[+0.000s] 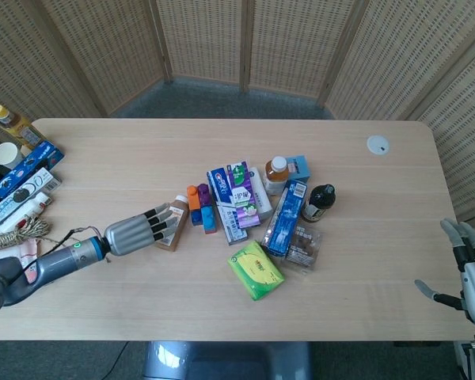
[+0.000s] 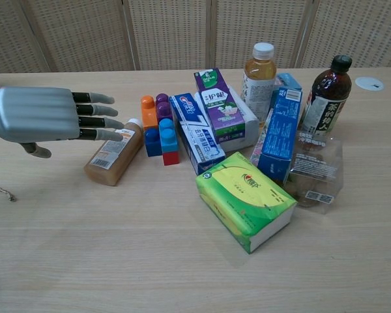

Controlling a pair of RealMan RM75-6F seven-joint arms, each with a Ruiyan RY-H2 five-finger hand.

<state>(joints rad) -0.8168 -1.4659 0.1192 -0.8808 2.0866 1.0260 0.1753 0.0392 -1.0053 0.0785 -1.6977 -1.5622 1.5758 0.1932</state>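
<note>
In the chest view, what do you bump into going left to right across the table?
Left robot hand → lying brown bottle → toy blocks → green tissue pack → dark tea bottle → white lid.

A staged test room: woven folding screens (image 1: 245, 39) ring a pale wooden table (image 1: 142, 150) on grey carpet, packaged groceries (image 1: 245, 198) heaped at its centre.

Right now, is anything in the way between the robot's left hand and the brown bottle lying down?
No. The left hand is open above the lying brown bottle, fingertips over its top end, with nothing visible between them. The toy blocks stand just past the bottle's far side.
</note>
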